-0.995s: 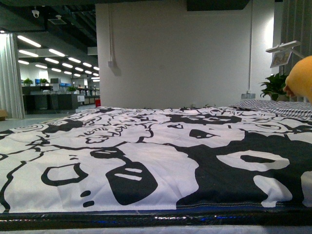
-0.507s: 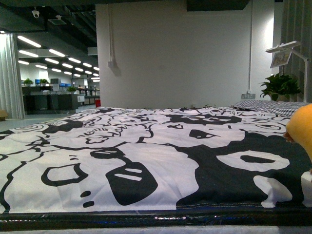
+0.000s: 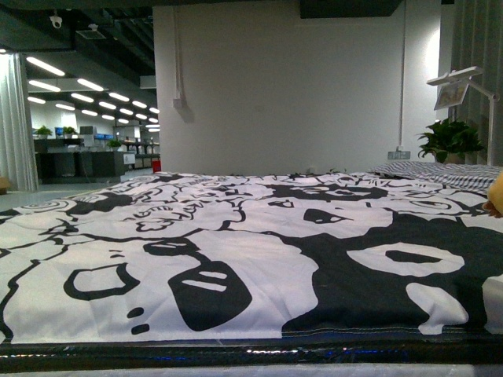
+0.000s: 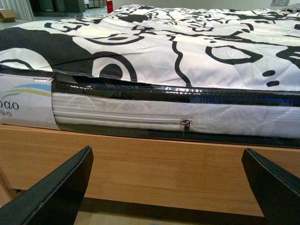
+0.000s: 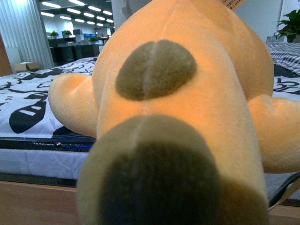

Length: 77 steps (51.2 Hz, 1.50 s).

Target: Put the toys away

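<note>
**The toy is at my right side, and it is not put away**

On the left, my left gripper [image 4: 167, 151] is spread wide and carries nothing. It is low down, facing the wooden bed frame [image 4: 140, 173] and the side of the mattress [image 4: 122, 115]. I judge that this arm takes no part in the work at this moment.

In the middle, the black and white bed cover [image 3: 236, 251] has no toy lying on the part I can see.

On the right, the orange plush toy [image 5: 187, 93] fills almost all of my right wrist view, very close to the camera, with the edge of the bed behind it. In the front view only a thin piece of it shows at the right border. My right gripper is hidden behind the plush, so I cannot tell if it is clenched on the toy, though I suppose so.

The carrying seems to be under way, but the putting away is left. No basket shows in any view, only a cardboard box in the background.
</note>
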{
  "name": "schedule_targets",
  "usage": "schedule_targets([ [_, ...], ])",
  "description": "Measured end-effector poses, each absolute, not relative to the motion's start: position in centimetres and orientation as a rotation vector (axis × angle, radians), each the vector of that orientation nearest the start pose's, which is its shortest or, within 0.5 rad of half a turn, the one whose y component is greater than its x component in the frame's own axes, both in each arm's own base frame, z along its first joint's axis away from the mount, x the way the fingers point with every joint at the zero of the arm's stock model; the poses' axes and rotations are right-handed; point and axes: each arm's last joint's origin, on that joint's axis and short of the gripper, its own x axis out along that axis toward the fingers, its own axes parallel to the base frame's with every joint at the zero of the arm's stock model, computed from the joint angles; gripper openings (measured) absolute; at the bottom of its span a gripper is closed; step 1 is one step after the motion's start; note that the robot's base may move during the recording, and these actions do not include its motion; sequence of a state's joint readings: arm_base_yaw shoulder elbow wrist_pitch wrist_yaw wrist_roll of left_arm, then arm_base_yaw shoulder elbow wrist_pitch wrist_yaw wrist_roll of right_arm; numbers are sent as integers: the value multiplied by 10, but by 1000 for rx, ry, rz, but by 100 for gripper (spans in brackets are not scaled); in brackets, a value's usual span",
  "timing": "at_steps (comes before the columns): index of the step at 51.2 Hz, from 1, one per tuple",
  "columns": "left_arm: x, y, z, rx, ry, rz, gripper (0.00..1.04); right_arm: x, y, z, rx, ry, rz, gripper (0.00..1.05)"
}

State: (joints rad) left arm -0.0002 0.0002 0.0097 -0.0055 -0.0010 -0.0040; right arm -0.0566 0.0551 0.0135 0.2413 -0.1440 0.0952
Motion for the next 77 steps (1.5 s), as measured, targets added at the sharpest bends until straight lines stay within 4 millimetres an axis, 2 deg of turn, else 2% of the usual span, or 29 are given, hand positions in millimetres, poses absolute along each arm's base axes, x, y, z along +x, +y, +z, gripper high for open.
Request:
schedule_targets([
  [77, 97, 0, 166, -4, -4, -1, 98, 98, -2, 187, 75, -199, 91, 11],
])
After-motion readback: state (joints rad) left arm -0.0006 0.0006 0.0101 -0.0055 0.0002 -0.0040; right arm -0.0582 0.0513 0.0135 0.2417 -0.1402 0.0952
